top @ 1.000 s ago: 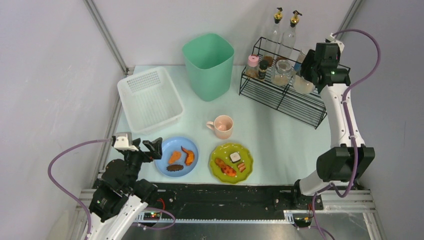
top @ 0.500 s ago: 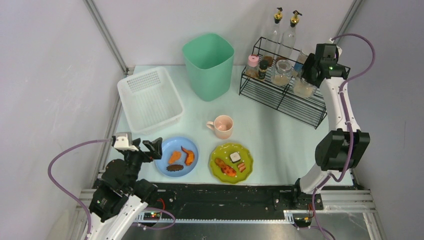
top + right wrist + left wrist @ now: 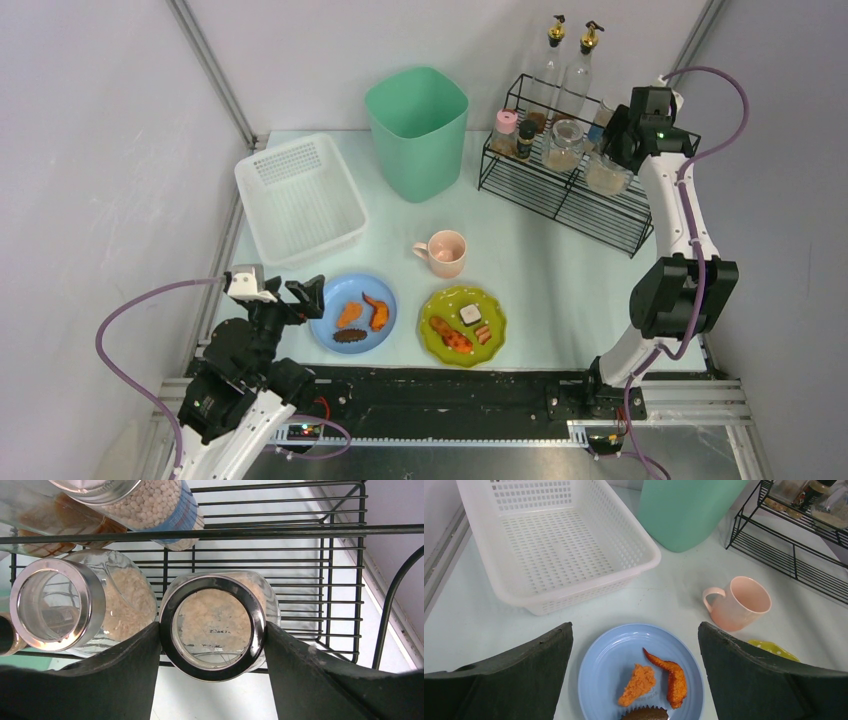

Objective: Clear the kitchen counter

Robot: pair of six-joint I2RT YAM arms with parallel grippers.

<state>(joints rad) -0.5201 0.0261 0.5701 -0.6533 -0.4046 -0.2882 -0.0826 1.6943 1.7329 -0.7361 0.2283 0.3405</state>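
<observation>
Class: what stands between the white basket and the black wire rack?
The green bin stands between the basket and the rack; the top view shows it best.

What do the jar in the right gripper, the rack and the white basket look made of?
Jar: apparently clear glass by its see-through wall, with a shiny, probably metal lid ring. Rack: thin black wire, likely coated metal. Basket: white matte plastic, judging by its moulded perforated walls.
</observation>
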